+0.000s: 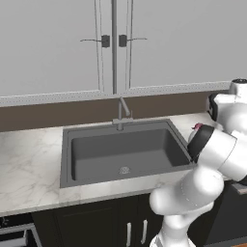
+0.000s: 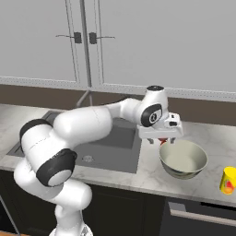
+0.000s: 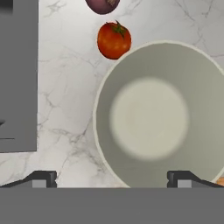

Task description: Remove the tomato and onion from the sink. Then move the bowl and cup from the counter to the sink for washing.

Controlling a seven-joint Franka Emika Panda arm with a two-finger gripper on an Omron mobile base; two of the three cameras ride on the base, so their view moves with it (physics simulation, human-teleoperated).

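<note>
The gripper [image 2: 161, 139], jaws wide and holding nothing, hovers over the left rim of the bowl [image 2: 183, 159] on the tabletop [image 2: 152, 173], seemingly aligned to grasp it. Tomato [image 3: 113, 40] and onion [image 3: 102, 5] lie beside the bowl, outside the sink [image 1: 120, 152]; the cup [image 2: 228, 180] stands farther right.

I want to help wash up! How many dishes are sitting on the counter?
2. The bowl sits on the counter just right of the sink, under the end effector. The cup stands further right, near the counter's front edge.
</note>
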